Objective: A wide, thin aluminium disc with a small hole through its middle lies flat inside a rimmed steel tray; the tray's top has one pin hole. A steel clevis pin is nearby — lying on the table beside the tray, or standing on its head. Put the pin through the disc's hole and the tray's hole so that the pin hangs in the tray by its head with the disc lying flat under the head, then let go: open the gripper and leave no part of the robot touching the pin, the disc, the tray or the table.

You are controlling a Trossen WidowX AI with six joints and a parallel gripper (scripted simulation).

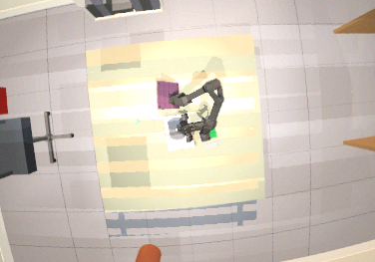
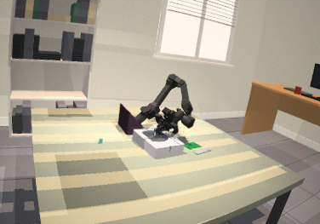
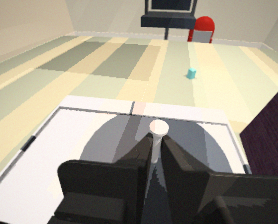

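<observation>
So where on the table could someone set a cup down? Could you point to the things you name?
Left of the tray [image 2: 163, 151] in the exterior view, between it and the small teal block [image 2: 100, 140] [image 3: 191, 74]. Crowded: around the tray, with the purple panel [image 1: 168, 95] [image 2: 128, 121] and green patch [image 1: 213, 133] [image 2: 192, 146].

Gripped pin over disc in tray.
One pin [image 3: 159, 128], head up, shank between the gripper's [image 3: 156, 142] fingertips; one grey disc [image 3: 102, 142], flat within a white tray [image 3: 30, 172]; one small turquoise block [image 3: 191, 74] lay beyond.
</observation>
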